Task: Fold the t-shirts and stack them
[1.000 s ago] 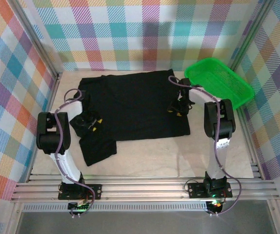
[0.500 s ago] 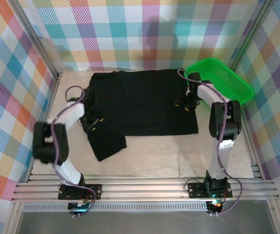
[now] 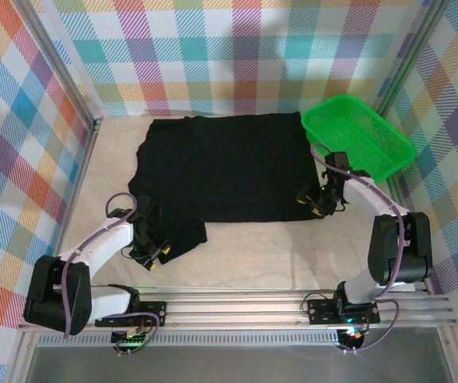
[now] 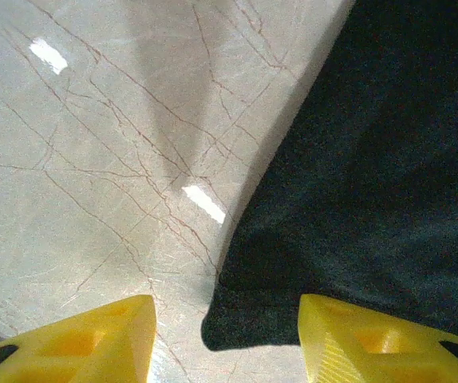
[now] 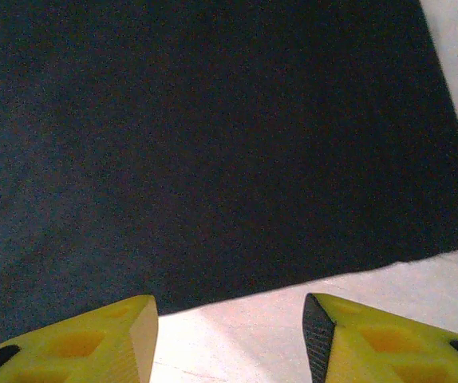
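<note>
One black t-shirt (image 3: 225,167) lies spread flat across the back half of the table, a sleeve trailing off its near left corner. At that sleeve's tip sits my left gripper (image 3: 154,255), open. In the left wrist view the cloth's rounded corner (image 4: 253,315) lies between the yellow fingers (image 4: 85,339), and my left gripper (image 4: 225,335) is not closed on it. My right gripper (image 3: 313,207) is open at the shirt's near right corner. In the right wrist view the hem (image 5: 237,191) runs just beyond my right gripper (image 5: 229,323), with bare table between the fingers.
A green plastic basket (image 3: 388,132) stands at the back right, touching the shirt's far right corner. Checked walls close in the back and both sides. Bare marble table (image 3: 261,255) runs along the near side in front of the shirt.
The shirt has slid a little right and toward the back wall. Both grippers have drawn back toward the near edge, now at the shirt's near corners.
</note>
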